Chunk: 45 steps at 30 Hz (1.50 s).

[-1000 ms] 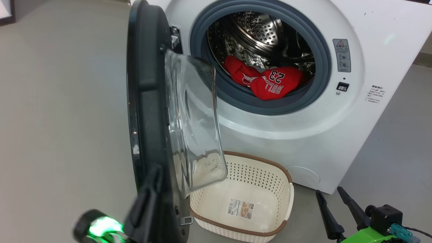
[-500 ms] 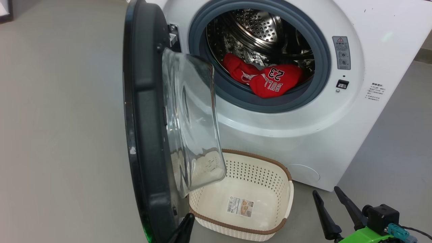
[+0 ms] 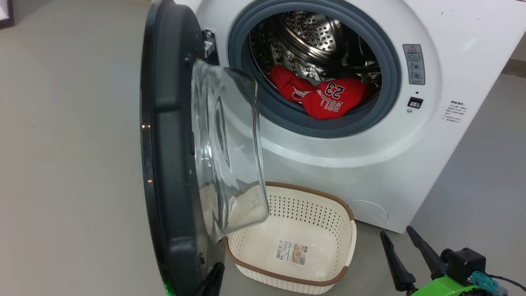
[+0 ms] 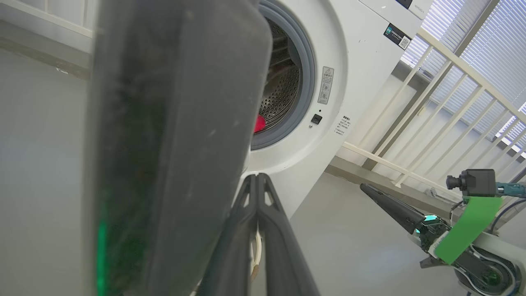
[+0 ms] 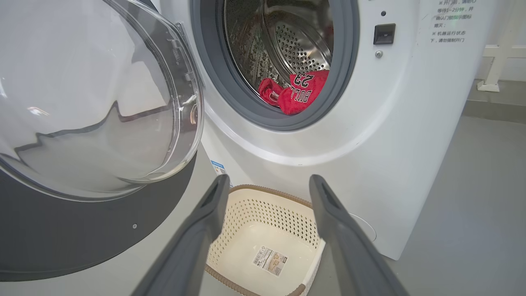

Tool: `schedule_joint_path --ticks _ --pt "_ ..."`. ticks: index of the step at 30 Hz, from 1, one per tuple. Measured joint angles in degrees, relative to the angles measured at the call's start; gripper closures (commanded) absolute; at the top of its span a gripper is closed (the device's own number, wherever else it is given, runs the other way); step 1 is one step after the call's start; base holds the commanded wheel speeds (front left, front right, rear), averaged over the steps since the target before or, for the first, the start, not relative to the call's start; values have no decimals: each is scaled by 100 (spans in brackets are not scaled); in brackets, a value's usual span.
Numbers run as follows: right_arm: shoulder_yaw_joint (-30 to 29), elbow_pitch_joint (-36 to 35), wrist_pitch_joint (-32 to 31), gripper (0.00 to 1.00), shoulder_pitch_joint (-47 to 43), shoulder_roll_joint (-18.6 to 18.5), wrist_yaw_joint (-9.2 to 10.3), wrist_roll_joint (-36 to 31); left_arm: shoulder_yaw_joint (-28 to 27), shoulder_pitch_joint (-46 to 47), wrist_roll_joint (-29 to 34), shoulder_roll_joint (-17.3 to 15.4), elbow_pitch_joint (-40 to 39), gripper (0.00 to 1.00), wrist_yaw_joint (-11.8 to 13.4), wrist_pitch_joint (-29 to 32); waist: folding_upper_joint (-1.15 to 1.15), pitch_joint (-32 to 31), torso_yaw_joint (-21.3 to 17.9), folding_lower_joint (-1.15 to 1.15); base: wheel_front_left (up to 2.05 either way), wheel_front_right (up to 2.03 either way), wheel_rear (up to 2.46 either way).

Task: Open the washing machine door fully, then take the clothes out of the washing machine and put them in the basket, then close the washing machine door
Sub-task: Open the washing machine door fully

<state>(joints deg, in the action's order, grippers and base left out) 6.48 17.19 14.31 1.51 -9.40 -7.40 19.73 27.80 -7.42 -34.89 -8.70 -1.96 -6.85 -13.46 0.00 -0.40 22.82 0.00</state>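
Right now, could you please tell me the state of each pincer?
Left pincer: shut, nothing between its fingers.
Right pincer: open, holding nothing.

**Left gripper [image 4: 257, 176] pinched closed, right gripper [image 3: 396, 232] spread wide**

The left gripper's two dark fingers lay pressed flat together, gripping nothing. The right gripper sat low at the head view's lower right, its fingers pointing up, parted and empty.
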Motion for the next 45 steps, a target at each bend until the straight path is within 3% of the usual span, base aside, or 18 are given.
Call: schedule_joint_path --ticks 19,30,45 --pt "13 -84 0 0 -1 4 0 0 -1146 -49 29 -216 175 100 566 -52 0 0 133 0 0 0 0" --pt "36 -122 0 0 153 -34 0 -11 -2292 360 146 -233 795 100 547 -75 0 156 124 0 0 0 0" --pt "67 -130 1 0 396 -148 0 -185 -3643 1356 576 -213 2017 100 144 -83 0 507 21 0 0 0 0"
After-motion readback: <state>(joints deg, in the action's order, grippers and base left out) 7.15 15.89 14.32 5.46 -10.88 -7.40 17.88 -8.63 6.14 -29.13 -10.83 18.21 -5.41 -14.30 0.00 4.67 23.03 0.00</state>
